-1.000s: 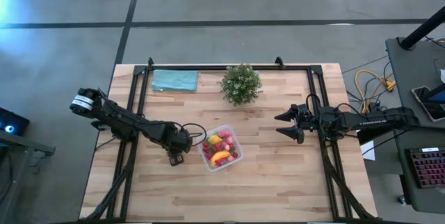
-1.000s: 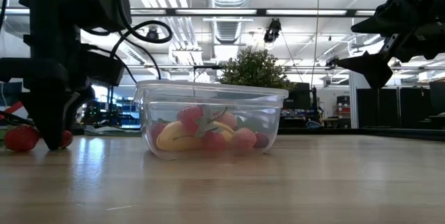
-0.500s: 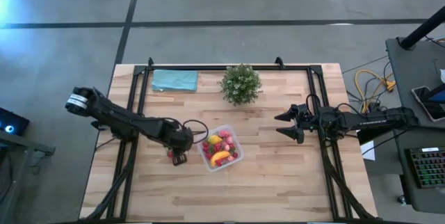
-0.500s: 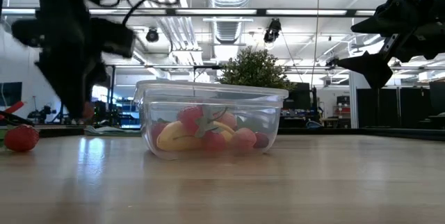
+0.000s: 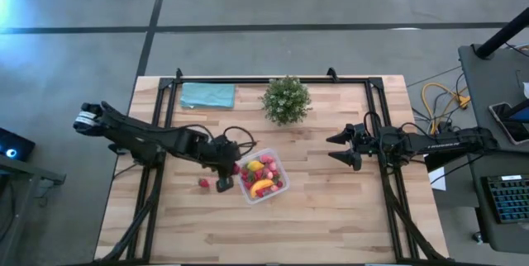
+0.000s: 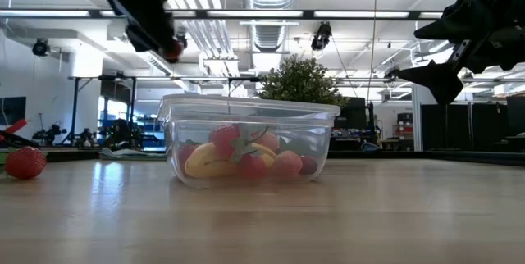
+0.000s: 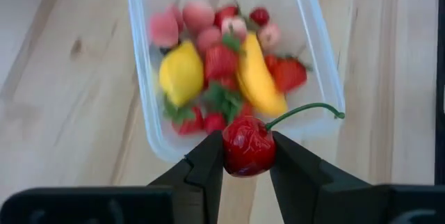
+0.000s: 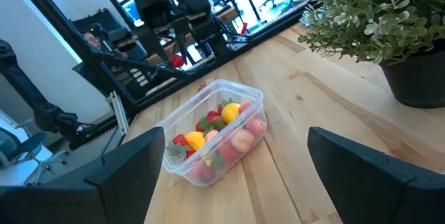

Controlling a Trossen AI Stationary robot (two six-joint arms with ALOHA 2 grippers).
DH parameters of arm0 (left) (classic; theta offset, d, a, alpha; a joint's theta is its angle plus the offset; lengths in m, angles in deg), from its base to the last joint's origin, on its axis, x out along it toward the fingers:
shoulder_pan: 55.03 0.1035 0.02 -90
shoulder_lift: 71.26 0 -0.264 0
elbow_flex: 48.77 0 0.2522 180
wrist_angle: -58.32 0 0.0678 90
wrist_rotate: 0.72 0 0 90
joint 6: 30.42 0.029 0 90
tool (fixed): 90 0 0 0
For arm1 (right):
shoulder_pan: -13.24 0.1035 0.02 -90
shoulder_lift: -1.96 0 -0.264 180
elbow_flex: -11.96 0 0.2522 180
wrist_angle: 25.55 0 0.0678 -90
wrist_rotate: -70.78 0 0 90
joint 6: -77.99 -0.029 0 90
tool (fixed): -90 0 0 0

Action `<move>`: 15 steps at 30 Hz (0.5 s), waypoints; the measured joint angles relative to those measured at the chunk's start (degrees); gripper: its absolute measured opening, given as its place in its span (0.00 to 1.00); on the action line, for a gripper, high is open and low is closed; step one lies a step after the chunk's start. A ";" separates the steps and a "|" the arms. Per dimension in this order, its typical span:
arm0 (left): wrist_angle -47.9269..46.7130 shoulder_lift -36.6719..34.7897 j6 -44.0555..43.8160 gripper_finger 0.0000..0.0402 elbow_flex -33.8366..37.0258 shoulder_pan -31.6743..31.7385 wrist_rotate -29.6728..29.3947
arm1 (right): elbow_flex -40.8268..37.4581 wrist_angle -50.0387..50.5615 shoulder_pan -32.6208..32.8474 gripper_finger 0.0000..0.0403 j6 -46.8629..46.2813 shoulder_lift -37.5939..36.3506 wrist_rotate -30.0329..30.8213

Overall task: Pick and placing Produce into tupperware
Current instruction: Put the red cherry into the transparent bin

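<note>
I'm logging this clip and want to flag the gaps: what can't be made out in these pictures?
- Fruit low in the container: low view, the cloudy wall and the fruit in front hide it.
- Left tool: low view, the top edge cuts off all but its tip and the cherry.
- Loose strawberry: high view, too small to show detail.
- Plant: right wrist view, cut off by the edge.

Bright overhead ceiling lights, soft shadows, left wrist view slightly blurred
</note>
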 joint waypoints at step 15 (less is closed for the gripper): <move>6.60 15.37 -5.09 0.40 -6.17 2.56 0.21 | 0.02 0.02 -0.02 0.86 0.00 0.03 0.00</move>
